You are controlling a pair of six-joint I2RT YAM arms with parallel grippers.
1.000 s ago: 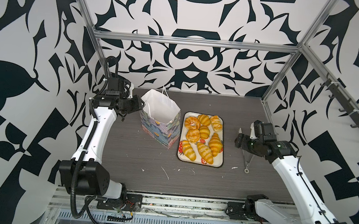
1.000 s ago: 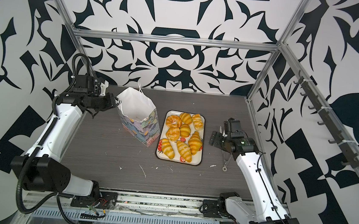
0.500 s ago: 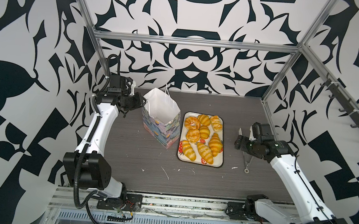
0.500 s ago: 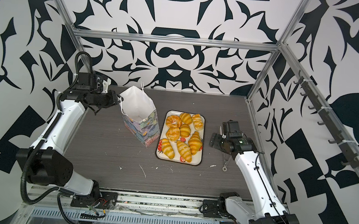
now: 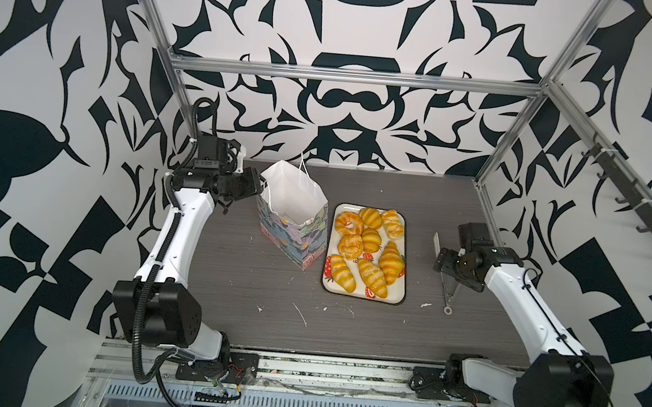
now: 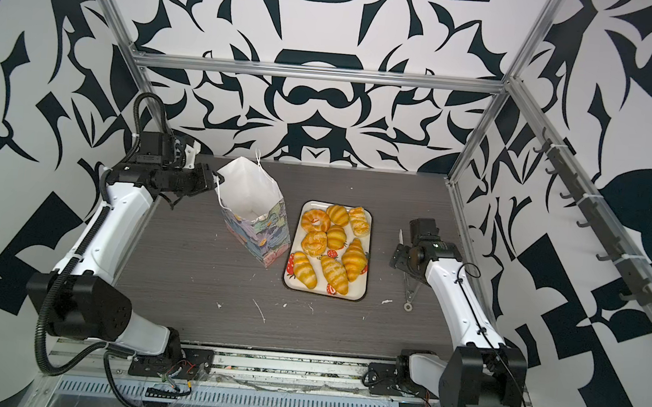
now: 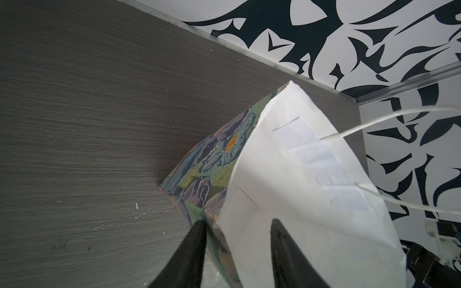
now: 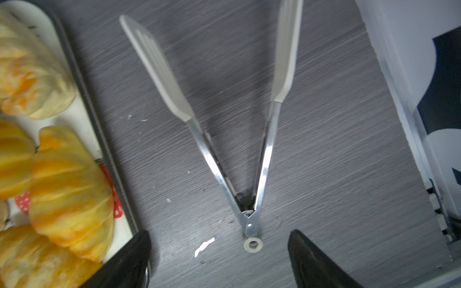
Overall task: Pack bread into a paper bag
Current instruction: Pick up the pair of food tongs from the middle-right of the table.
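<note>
1. Finds the paper bag point(image 5: 294, 197) upright on the table point(image 5: 228, 284), mouth open, just beside the tray point(image 5: 348, 294), on the left arm's side of it.
2. Finds the bread point(image 5: 371, 238) lying on that tray: ridged croissants and round buns, close together.
3. Places the left gripper point(image 7: 237, 223) at the bag's rim, jaws narrowly parted, one finger point(image 7: 197, 239) outside the printed wall, one over the white inside.
4. Places the right gripper point(image 8: 219, 234) above the tongs point(image 8: 265, 159), which lie spread on the table beside the tray; jaws wide, holding nothing.
</note>
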